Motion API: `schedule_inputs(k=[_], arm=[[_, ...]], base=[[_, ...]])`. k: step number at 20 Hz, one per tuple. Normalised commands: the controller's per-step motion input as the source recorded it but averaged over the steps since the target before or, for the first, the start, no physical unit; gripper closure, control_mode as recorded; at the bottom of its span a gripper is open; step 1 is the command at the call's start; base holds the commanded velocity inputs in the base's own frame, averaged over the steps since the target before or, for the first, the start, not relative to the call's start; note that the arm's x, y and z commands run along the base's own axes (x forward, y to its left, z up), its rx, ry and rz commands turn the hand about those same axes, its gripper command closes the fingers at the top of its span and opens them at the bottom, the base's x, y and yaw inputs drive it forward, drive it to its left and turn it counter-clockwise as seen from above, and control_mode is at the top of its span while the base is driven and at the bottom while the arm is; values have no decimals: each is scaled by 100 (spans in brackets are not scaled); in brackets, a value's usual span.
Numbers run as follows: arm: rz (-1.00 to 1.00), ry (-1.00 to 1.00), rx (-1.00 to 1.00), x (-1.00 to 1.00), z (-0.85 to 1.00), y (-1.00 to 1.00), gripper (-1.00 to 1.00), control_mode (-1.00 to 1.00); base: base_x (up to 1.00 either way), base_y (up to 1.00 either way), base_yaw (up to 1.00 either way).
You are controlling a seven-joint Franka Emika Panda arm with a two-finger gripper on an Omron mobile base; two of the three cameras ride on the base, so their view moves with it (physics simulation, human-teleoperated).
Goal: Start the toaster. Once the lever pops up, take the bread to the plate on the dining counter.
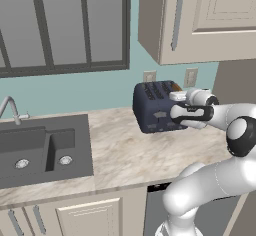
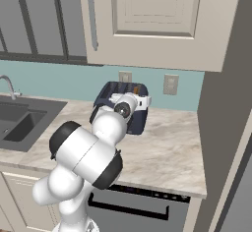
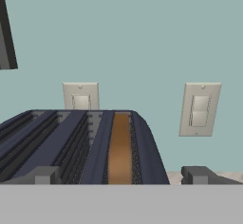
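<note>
One bread slice (image 3: 119, 147) stands on edge in the toaster's (image 1: 152, 107) rightmost slot.
Slots run toward the wall; hand (image 3: 121, 175), fingers apart, hovers at the bottom edge of frame above the toaster.

Open air is seen above the toaster (image 1: 152, 107), up to the wall cabinet (image 1: 200, 20) overhead. Bare marble surface (image 1: 125, 150) is left free between toaster and sink (image 1: 42, 150). Passage behind is blocked by the wall and its two outlets (image 3: 199, 109).
</note>
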Motion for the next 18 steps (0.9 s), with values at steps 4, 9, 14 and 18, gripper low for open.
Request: schedule_inputs(k=[4, 9, 14, 18], arm=[[0, 0, 0, 0, 0, 0, -100, -100], [0, 0, 0, 0, 0, 0, -100, -100], [0, 0, 0, 0, 0, 0, -100, -100], [0, 0, 0, 0, 0, 0, -100, -100]], base=[[0, 0, 0], [0, 0, 0], [0, 0, 0], [0, 0, 0]])
